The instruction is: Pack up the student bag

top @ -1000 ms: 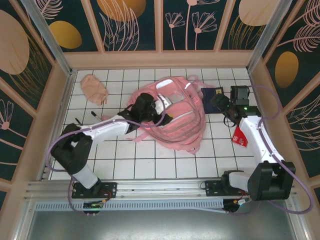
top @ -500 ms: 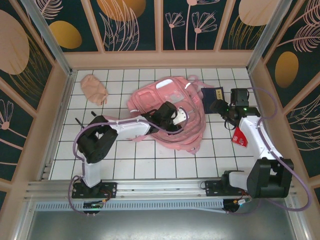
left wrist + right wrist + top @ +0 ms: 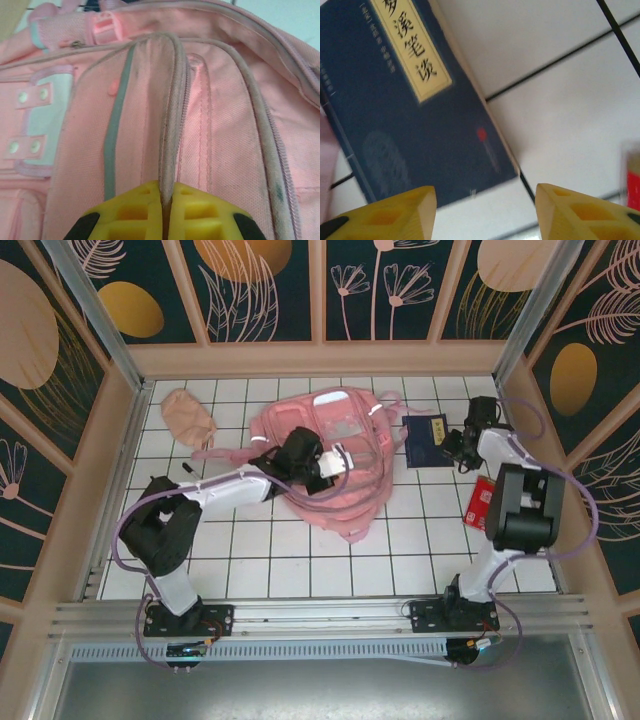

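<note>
Closer, student bag (image 3: 215,125) in left tool (image 3: 166,194)

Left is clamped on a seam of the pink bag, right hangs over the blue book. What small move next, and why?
Probably lower the right gripper onto the blue book at its corner and close. Its jaws stand open above that corner with nothing between them, while the left gripper is shut on a raised seam of the student bag, so the bag looks held.
</note>
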Motion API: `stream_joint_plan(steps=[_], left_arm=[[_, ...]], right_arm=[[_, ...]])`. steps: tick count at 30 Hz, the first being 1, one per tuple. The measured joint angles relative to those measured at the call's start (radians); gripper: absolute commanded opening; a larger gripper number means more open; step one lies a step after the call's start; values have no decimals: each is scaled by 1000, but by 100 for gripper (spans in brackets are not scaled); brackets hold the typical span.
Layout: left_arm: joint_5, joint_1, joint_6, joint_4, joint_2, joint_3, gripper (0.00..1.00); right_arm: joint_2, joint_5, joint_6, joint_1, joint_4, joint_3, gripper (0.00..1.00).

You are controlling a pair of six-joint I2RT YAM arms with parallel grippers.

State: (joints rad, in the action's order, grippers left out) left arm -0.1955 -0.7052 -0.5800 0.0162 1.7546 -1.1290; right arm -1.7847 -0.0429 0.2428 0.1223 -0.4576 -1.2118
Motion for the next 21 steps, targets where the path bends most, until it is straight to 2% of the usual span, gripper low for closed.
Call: stream_joint_plan(steps=[2, 6, 10, 11, 14, 17, 21], left_arm=[[-22, 36, -17, -14, 0, -42, 0], [-50, 84, -45, -120, 5, -217, 0], [-39, 88, -85, -151, -3, -343, 0], [-36, 89, -94, -153, -8, -349, 0], [-33, 98, -117, -159, -19, -352, 0], [-16, 110, -139, -145, -21, -342, 0], [97, 120, -146, 20, -29, -243, 0]], right_arm=[[-68, 0, -20, 4, 10, -37, 39], [-149, -10, -35, 4, 10, -49, 38], [-147, -14, -40, 3, 23, -41, 36], [-147, -17, -42, 3, 31, -36, 35], [-145, -27, -60, 3, 43, -30, 19], [-127, -27, -58, 6, 54, -11, 0], [-72, -35, 2, -8, 74, 64, 0]])
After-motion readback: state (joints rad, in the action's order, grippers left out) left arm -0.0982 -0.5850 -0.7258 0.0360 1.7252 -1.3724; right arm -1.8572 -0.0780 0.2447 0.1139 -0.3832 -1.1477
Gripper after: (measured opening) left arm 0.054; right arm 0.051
